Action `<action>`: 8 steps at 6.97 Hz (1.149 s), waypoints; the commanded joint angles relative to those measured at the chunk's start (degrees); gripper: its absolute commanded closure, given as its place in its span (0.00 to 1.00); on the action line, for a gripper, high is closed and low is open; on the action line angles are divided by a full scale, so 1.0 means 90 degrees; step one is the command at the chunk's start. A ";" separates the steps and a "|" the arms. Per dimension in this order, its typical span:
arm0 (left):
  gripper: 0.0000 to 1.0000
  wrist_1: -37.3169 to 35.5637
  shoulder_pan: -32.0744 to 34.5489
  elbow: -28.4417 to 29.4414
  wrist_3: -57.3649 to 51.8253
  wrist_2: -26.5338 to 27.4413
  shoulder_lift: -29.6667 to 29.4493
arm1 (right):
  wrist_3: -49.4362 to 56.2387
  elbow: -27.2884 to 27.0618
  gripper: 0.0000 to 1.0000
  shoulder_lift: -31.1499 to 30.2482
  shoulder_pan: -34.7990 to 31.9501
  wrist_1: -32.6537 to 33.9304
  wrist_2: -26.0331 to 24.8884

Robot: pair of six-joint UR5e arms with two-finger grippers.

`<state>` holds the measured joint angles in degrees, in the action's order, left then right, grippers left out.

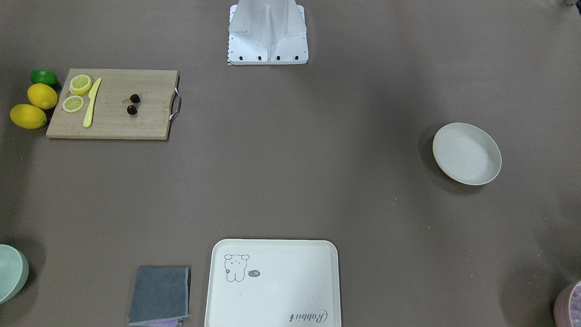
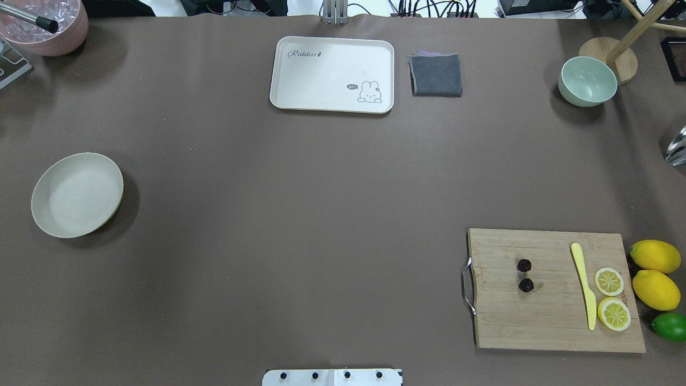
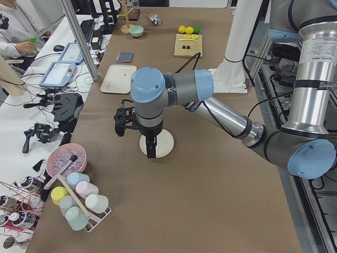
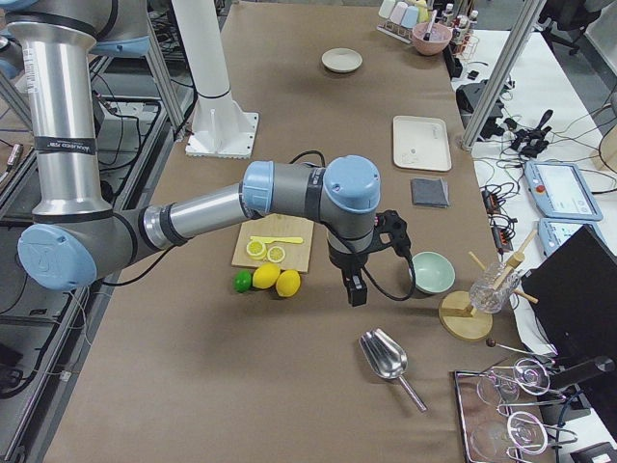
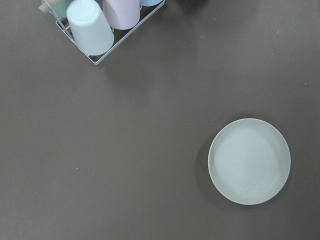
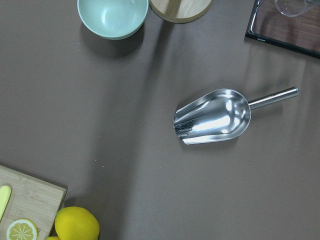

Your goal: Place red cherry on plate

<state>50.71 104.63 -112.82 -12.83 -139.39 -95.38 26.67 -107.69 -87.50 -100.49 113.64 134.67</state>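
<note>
The red cherry (image 1: 135, 98), a pair of tiny dark fruits joined by thin stems, lies on a wooden cutting board (image 1: 150, 118) on the robot's right side; the overhead view shows the cherry (image 2: 524, 265) near the board's handle. The plate (image 2: 77, 194) sits bare on the robot's left side, also seen as the plate (image 5: 249, 161) in the left wrist view. My left gripper (image 3: 151, 154) hangs high above the table, to the left of the plate. My right gripper (image 4: 357, 291) hovers beside the lemons, past the board. Both show only in the side views, so I cannot tell whether either is open or shut.
Lemon slices (image 2: 609, 281) and a yellow knife (image 2: 584, 284) share the board, with two lemons (image 2: 655, 256) and a lime (image 2: 670, 326) beside it. A rabbit tray (image 2: 332, 74), grey cloth (image 2: 436, 74), green bowl (image 2: 587, 81), metal scoop (image 6: 212, 116) and cup rack (image 5: 100, 25) stand around.
</note>
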 commanded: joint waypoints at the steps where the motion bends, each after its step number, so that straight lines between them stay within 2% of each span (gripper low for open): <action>1: 0.02 0.0000 -0.0024 -0.0003 0.0000 0.0000 0.0002 | 0.0025 -0.0047 0.00 -0.0043 -0.0007 0.0000 -0.0002; 3: 0.02 0.0029 -0.0005 -0.0216 -0.0010 -0.0010 0.0012 | -0.0004 -0.0057 0.00 -0.0053 -0.0055 0.0000 -0.0002; 5: 0.02 0.0068 -0.0014 -0.0423 0.0000 -0.0534 0.0032 | -0.0023 -0.0017 0.00 0.0054 -0.0046 -0.0145 -0.0021; 6: 0.02 0.0001 -0.0121 -0.0375 0.0106 -0.0605 0.0032 | -0.0033 -0.0027 0.00 -0.0004 -0.0055 -0.0166 -0.0012; 8: 0.02 0.0155 -0.0481 -0.0083 -0.0019 -0.0937 0.0606 | -0.0024 -0.0017 0.00 0.0025 -0.0046 -0.0176 -0.0002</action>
<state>51.02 102.25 -115.26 -12.64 -146.31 -92.20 26.40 -107.90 -87.31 -100.93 112.15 134.61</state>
